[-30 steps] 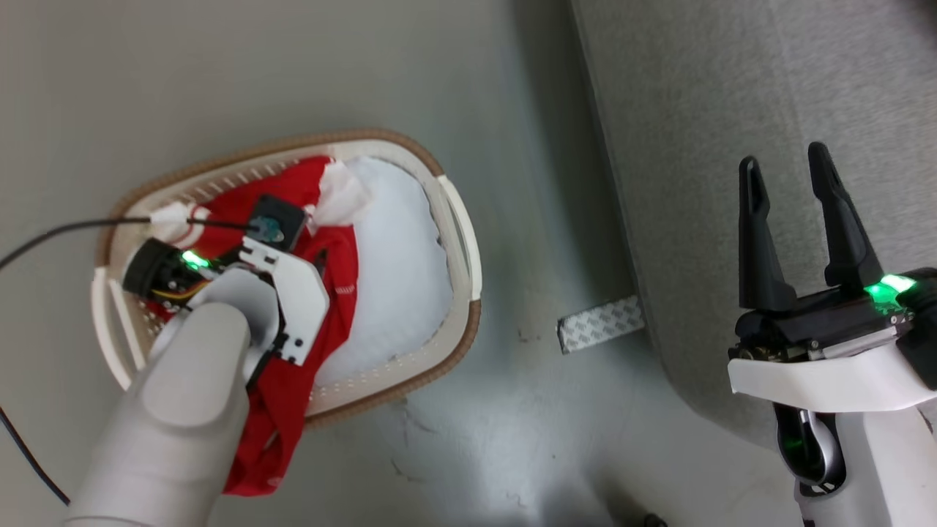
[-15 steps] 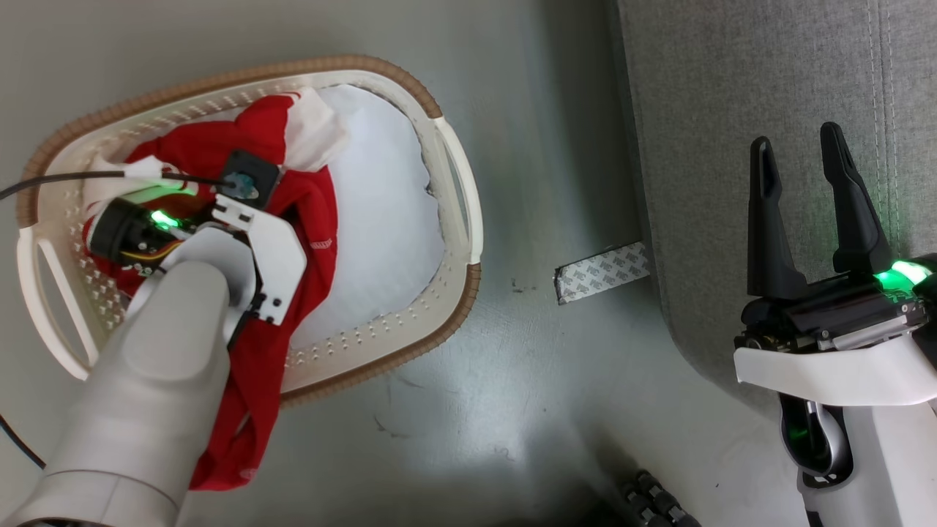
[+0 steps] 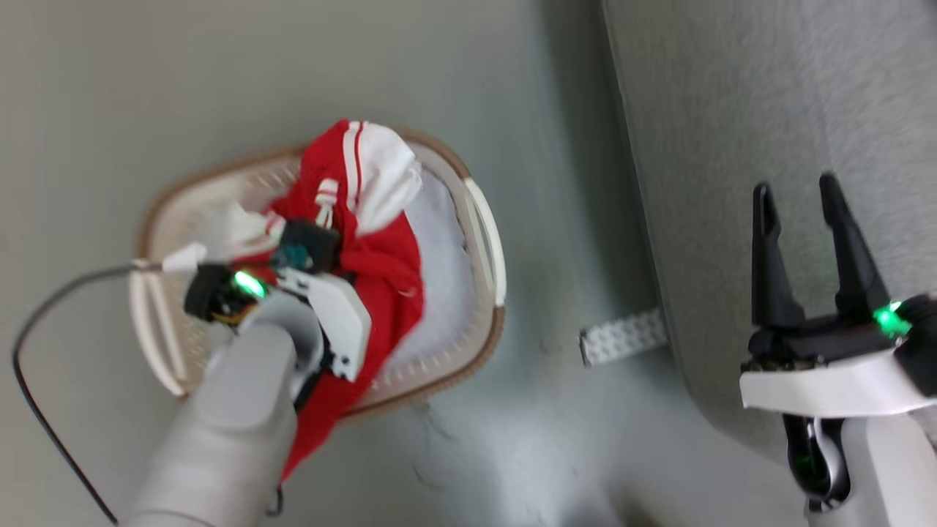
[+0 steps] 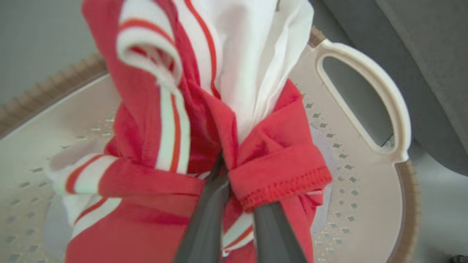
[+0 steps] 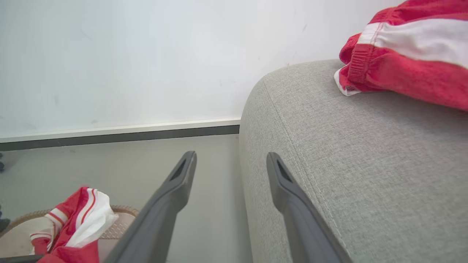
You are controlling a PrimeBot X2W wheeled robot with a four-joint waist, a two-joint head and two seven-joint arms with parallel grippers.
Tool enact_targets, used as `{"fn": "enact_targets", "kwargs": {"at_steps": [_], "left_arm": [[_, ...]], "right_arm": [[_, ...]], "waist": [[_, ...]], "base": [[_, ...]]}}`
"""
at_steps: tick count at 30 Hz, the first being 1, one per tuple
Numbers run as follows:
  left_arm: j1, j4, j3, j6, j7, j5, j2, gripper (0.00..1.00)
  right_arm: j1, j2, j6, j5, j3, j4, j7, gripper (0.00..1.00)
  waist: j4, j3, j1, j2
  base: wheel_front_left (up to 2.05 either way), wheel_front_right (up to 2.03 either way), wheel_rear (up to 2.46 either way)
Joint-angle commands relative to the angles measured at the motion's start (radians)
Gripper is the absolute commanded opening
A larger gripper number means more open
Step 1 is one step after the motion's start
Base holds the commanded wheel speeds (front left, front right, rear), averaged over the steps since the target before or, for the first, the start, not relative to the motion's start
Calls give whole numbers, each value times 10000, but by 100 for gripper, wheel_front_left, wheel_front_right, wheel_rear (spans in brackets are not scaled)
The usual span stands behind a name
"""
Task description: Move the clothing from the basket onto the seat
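The clothing, a bright red garment with white stripes, rises in a bunch above the off-white basket. My left gripper is shut on a red fold of the clothing, and the fingertips are buried in the cloth. Part of the garment trails over the basket's near rim. My right gripper stands open and holds nothing, beside the rounded edge of the grey seat. In the right wrist view a second red garment lies on the seat, beyond the right gripper.
A plain white pad lines the basket's bottom. A patterned tape strip lies on the floor between basket and seat. A black cable runs along the left arm. A white wall with a dark baseboard stands behind.
My left gripper has shut on the red clothing and drawn it up into a bunch. The head camera has shifted. The right gripper stays open by the seat.
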Motion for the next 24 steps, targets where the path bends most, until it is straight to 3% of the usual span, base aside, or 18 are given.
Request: {"fn": "enact_targets", "kwargs": {"at_steps": [1,11,24], "left_arm": [[230,40,-23,-39,-133,-102,-20,0],[1583,-610,-349,-45,-968,-1352,-472,0],[3017,-3435,-258,91,-587,-2441,-381,0]], "right_arm": [[196,-20,-22,-84,-47,71,6,100],[1534,-22,-22,-508,-212,940,6,100],[3065,-22,-22,-669,-183,1528,8,100]], "waist": [[603,-1222,-1,0],[1343,-4528,-1,0],[1743,-7078,-1,0]], "base": [[0,0,0],[0,0,0],[0,0,0]]}}
